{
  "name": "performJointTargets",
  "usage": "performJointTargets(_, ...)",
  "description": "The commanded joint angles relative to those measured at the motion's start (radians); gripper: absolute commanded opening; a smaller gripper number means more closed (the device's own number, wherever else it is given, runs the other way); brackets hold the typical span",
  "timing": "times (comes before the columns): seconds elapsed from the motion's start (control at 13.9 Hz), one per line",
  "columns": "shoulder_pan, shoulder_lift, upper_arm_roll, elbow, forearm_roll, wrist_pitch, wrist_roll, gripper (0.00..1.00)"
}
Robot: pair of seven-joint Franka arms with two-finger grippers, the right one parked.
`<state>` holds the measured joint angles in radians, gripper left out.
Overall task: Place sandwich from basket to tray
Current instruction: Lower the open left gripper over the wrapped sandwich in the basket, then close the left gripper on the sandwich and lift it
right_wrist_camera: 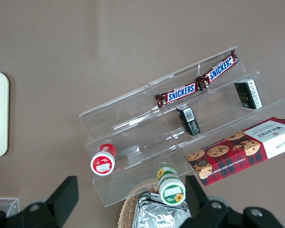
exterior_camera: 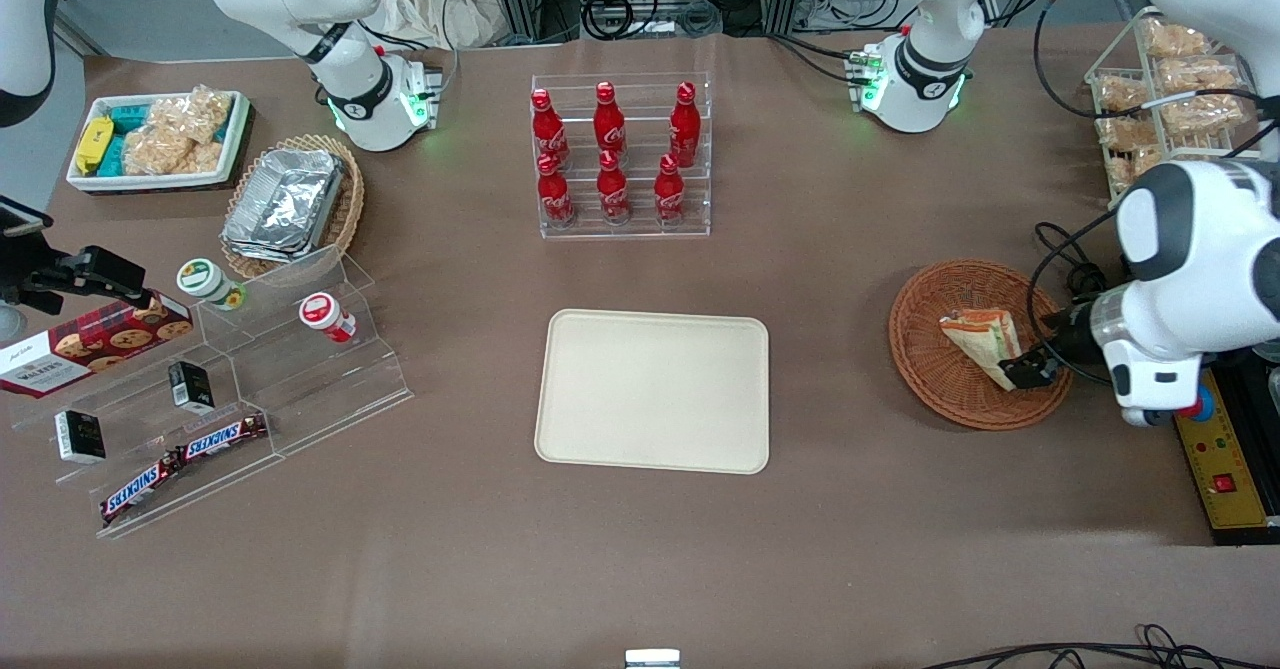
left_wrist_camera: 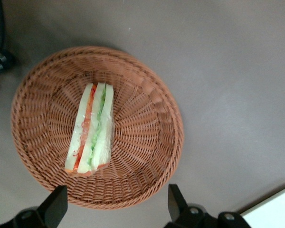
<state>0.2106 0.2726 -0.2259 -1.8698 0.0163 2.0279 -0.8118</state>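
Progress: nothing moved yet. The sandwich [left_wrist_camera: 90, 129] lies in the reddish-brown wicker basket [left_wrist_camera: 147, 90], standing on its edge with the layers showing, near the middle of the weave.
My pincer: my gripper [left_wrist_camera: 118, 205] hangs above the basket rim, over the edge of the basket nearer my arm's base. Fingers spread wide, released, nothing between them. In the front view my gripper [exterior_camera: 1028, 369] sits just at the sandwich's near end; whether it touches the wrap I cannot tell.
Tray: the cream tray [exterior_camera: 655, 389] waits bare in the middle of the table, well apart from the basket, toward the parked arm's end from it.
What's left, as I judge it: everything. Come down over the wedge, close on it, lift, carry across, set down on the tray.
Wrap: clear film over pale bread, green and orange-red filling. No label on it that I can read.
Readable writing: "SNICKERS" on the two bars [exterior_camera: 185, 459] on the clear stepped stand [exterior_camera: 330, 369]; "Walkers" on the red tartan cookie box [exterior_camera: 90, 347].
Bottles: six red Coca-Cola bottles [exterior_camera: 612, 154] in the acrylic rack, white script on red.
Small jars and black boxes on the stand: print too small to read.
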Motion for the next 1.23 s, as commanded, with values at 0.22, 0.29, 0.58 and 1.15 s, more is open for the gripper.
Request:
performJointTargets(0.22, 0.007, -0.053, 0.010, -0.190, 0.046, 0.123, -0.024, 0.89)
performJointTargets(0.29, 0.007, -0.052, 0.011, -0.199, 0.077, 0.123, -0.026, 0.89)
performJointTargets(0.58, 0.024, -0.043, 0.014, -0.227, 0.097, 0.143, -0.026, 0.88)
performJointTargets(1.15, 0.076, 0.008, 0.014, -0.305, 0.097, 0.318, -0.029, 0.78)
